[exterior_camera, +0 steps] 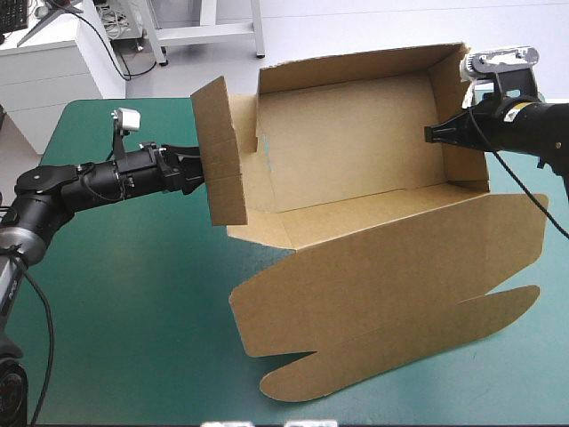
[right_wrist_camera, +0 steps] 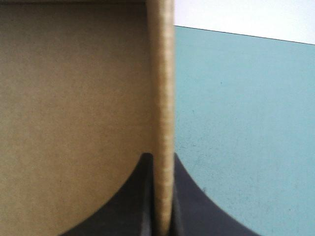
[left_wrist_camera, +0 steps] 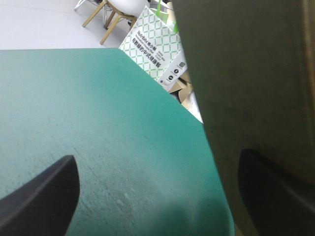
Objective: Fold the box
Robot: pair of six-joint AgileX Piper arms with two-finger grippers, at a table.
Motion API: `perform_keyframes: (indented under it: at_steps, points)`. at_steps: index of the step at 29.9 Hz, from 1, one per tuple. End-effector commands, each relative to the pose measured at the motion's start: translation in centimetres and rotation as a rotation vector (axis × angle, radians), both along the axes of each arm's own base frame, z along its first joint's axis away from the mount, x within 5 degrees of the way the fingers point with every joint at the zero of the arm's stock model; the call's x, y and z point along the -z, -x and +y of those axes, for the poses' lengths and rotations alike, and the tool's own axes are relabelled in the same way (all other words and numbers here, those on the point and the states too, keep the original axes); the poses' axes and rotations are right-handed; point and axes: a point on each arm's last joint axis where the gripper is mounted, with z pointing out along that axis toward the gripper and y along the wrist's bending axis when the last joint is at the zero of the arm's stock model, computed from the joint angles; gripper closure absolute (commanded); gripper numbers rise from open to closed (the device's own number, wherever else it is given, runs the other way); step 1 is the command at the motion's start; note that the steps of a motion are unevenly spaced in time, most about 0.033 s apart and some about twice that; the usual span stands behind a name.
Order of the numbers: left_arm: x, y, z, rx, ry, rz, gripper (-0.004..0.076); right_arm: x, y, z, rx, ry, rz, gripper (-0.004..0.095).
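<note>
The brown box point(exterior_camera: 356, 151) stands on the table with its back wall and side walls raised. Its lid point(exterior_camera: 400, 285) lies flat toward the near edge, one long flap with rounded ends at its front. My right gripper point(exterior_camera: 436, 133) is shut on the right side wall point(exterior_camera: 458, 116); in the right wrist view the board's edge point(right_wrist_camera: 162, 88) runs up between the black fingers of that gripper point(right_wrist_camera: 161, 196). My left gripper point(exterior_camera: 197, 169) is open at the outer face of the upright left flap point(exterior_camera: 220, 151). In the left wrist view the brown board point(left_wrist_camera: 246, 73) rises by one finger point(left_wrist_camera: 268, 196).
Bare teal-green cover point(exterior_camera: 133, 294) stretches left of the box and toward the near edge. The table's far edge runs just behind the box's back wall. A patterned paper bag point(left_wrist_camera: 152, 49) stands beyond the table's edge in the left wrist view.
</note>
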Motion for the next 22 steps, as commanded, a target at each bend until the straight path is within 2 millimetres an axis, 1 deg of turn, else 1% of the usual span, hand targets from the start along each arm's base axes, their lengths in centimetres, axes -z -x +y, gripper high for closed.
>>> perform_keyframes:
  at_steps: [1, 4, 11, 15, 19, 22]
  points:
    - [-4.8, 2.4, -1.6, 0.157, 0.121, -0.113, 0.0098, -2.2, 0.7, 0.0, 0.019, -0.032, -0.137, 0.0919]
    - [-5.8, 2.6, -2.2, 0.181, 0.123, -0.138, 0.0098, -2.3, 0.7, 0.0, 0.019, -0.032, -0.138, 0.0919]
    - [-6.8, 3.0, -3.5, 0.225, 0.122, -0.164, 0.0098, -2.4, 0.6, 0.0, 0.026, -0.041, -0.152, 0.0919]
    - [-6.3, 3.1, -3.8, 0.234, 0.078, -0.149, 0.0098, -2.5, 0.6, 0.1, 0.025, -0.057, -0.159, 0.0919]
    - [-6.3, 3.1, -3.8, 0.235, 0.083, -0.128, 0.0098, -2.5, 0.5, 0.1, 0.03, -0.064, -0.166, 0.0919]
    - [-6.2, 3.0, -4.6, 0.214, 0.029, -0.125, 0.0098, -2.7, 0.5, 0.1, 0.04, -0.08, -0.179, 0.0919]
